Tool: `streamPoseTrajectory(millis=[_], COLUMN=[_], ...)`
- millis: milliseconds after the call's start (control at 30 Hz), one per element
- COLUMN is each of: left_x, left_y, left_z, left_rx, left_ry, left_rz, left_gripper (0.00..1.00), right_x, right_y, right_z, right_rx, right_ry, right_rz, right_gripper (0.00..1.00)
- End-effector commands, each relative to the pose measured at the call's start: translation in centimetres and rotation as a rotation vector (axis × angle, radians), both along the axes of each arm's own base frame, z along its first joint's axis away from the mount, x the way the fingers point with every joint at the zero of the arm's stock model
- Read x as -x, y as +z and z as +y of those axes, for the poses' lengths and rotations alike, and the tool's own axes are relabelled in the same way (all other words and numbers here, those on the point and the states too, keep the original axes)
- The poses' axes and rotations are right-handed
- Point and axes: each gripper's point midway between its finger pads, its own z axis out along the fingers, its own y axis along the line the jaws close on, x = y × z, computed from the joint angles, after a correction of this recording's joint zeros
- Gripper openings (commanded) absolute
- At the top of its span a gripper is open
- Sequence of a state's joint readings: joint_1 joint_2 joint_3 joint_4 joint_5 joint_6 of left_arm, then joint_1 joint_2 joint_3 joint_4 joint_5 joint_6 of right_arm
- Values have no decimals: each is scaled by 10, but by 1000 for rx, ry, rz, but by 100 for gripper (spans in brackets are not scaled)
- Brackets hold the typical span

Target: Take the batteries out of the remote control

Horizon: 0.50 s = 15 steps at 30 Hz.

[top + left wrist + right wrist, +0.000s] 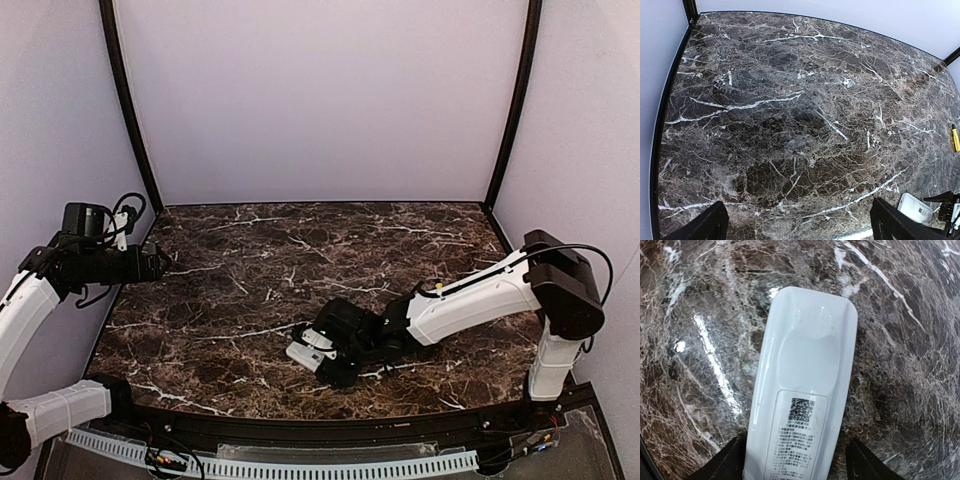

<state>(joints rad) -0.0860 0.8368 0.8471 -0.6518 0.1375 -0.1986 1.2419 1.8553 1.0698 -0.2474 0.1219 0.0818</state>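
Remote control (805, 385): white bar, flat on the marble bench (250, 250) near its middle, back face up, printed label and code showing.
Right end effector (795, 455): lowered over the remote's label end, jaws released and astride it. A sliver of bench shows at one finger; contact at the other is possibly made, view too tight.
Left end effector (800, 220): raised at the bench's left edge, released, grasping nothing.
Yellow stick (955, 138): far right.

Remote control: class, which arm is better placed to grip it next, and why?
Right: the right end effector straddles the remote control, a finger on each side. The left end effector hangs open far off by the left edge of the table.
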Motion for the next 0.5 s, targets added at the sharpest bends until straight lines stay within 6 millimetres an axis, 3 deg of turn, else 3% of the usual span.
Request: streamPoseTrajectory(millis=[0, 233, 467], left_x=[1, 0, -2], left_y=[-3, -7, -9], left_z=[2, -1, -7], left_rx=[1, 11, 39], left_ry=[10, -2, -21], left_rz=[3, 10, 12], left_gripper=[100, 100, 100], right_x=[5, 2, -17], right_y=[-15, -8, 18], right_z=[-5, 0, 3], right_rx=[41, 30, 18], right_ry=[11, 36, 56], right_rz=[10, -19, -140], right_gripper=[62, 43, 31])
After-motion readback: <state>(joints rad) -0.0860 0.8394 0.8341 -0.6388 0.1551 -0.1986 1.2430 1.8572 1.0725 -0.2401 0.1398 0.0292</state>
